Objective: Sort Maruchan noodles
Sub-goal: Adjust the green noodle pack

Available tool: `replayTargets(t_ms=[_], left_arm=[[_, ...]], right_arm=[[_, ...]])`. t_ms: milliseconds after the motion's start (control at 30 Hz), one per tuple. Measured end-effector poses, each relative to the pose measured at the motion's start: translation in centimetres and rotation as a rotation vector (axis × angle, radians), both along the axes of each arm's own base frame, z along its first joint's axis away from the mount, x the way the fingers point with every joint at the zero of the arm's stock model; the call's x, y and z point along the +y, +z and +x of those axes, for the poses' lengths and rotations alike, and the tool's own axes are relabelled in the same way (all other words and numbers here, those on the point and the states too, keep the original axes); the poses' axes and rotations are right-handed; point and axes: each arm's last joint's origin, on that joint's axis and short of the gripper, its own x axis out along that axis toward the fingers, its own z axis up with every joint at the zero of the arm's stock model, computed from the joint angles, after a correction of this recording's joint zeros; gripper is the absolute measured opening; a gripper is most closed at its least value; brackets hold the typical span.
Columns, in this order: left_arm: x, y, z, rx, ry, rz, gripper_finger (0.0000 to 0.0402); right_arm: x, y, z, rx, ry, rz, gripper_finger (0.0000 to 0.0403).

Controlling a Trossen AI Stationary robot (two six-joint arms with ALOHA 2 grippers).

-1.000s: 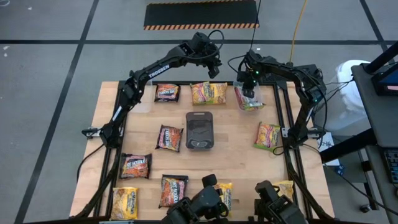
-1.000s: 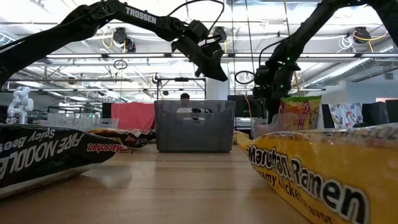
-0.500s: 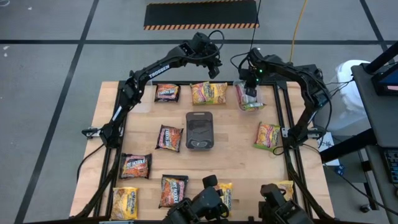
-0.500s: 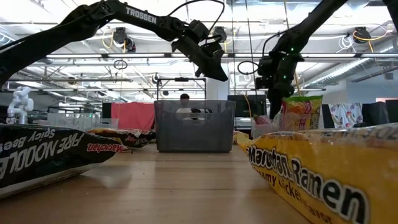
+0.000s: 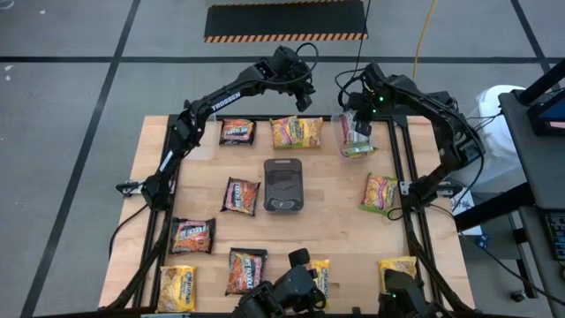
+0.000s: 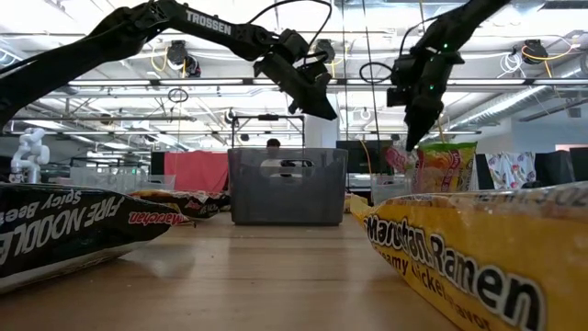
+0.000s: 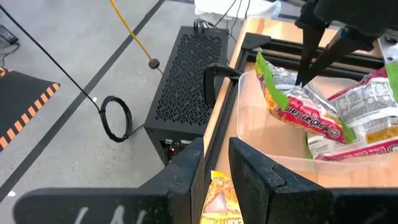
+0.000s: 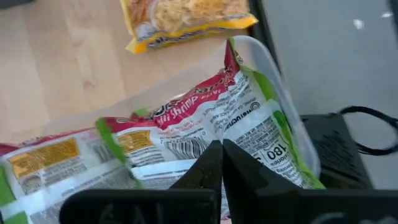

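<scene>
The right gripper (image 5: 358, 124) hangs over the clear tub (image 5: 356, 152) at the upper right of the table (image 5: 335, 238), its fingers pinched together on nothing, tips just above the green-edged pink packets (image 8: 186, 134) heaped in that tub. The left gripper (image 5: 303, 99) hovers above the far edge of the table, upper middle of the overhead frame, its fingers a little apart and holding nothing. The other Maruchan noodles lie scattered: a dark packet (image 5: 237, 132) and a yellow packet (image 5: 297, 132) along the top row, another green-edged packet (image 5: 380, 192) at the right, dark ones at centre left and lower left, yellow ones along the bottom edge. The dark grey tray (image 5: 283, 185) sits mid-table.
</scene>
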Motion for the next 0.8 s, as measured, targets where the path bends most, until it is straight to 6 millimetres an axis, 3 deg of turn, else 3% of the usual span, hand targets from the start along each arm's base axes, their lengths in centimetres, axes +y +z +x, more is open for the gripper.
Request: replayTargets(t_ms=[300, 500, 800], left_arm=[[-2.1, 0.5, 1.9, -0.009, -0.156, 0.211, 0.0083], [-3.2, -0.4, 4.0, -0.047, -0.232, 0.329, 0.0083], [-4.0, -2.8, 6.1, -0.14, -0.305, 0.202, 0.0083]], right_arm=[[0.8, 1.6, -0.5, -0.022, -0.025, -0.051, 0.0], [1.1, 2.1, -0.7, -0.033, -0.024, -0.067, 0.0], [1.5, 2.8, -0.9, -0.047, -0.026, -0.088, 0.0]])
